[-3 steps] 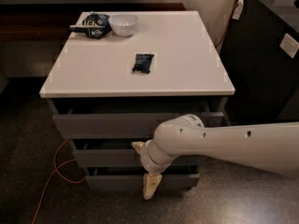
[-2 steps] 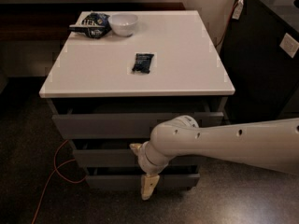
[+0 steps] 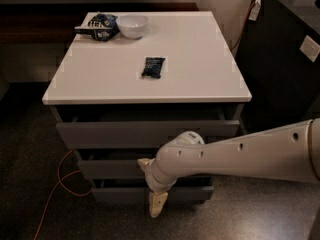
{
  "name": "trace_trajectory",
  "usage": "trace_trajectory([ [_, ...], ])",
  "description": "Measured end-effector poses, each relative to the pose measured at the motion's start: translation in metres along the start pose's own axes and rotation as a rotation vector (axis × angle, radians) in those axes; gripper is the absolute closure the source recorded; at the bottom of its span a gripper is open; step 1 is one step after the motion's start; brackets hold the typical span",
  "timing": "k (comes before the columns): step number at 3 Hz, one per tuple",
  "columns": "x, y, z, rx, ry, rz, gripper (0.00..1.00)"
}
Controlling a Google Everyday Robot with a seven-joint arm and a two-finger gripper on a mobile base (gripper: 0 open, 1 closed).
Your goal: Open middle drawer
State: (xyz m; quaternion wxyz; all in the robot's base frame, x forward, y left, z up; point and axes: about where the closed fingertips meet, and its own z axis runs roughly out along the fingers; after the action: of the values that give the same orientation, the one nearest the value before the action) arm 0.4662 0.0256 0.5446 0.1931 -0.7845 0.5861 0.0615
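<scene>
The middle drawer (image 3: 107,169) is a flat dark grey front under the white-topped cabinet (image 3: 195,74), between a taller top drawer (image 3: 125,134) and a bottom drawer (image 3: 120,194). The top drawer stands slightly out. The middle drawer sticks out a little less. My gripper (image 3: 150,184) is right in front of the middle drawer, at the end of the white arm reaching in from the right. One cream fingertip (image 3: 143,163) sits at the drawer's upper edge. The other finger (image 3: 157,204) hangs down before the bottom drawer. The fingers are open.
On the cabinet top lie a white bowl (image 3: 132,25), a snack bag (image 3: 98,27) and a small dark packet (image 3: 153,67). A black unit (image 3: 285,69) stands close on the right. An orange cable (image 3: 57,184) trails over the dark floor at the left.
The arm and gripper have shifted slightly left and a little lower in front of the drawers. The drawers themselves look unmoved.
</scene>
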Motion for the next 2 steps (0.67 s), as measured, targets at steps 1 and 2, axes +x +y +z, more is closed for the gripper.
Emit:
trace_trajectory([
  [1, 0.0063, 0.0006, 0.0093, 0.036, 0.021, -0.005, 0.00],
  [2, 0.0150, 0.0008, 0.0155, 0.074, 0.034, -0.010, 0.00],
])
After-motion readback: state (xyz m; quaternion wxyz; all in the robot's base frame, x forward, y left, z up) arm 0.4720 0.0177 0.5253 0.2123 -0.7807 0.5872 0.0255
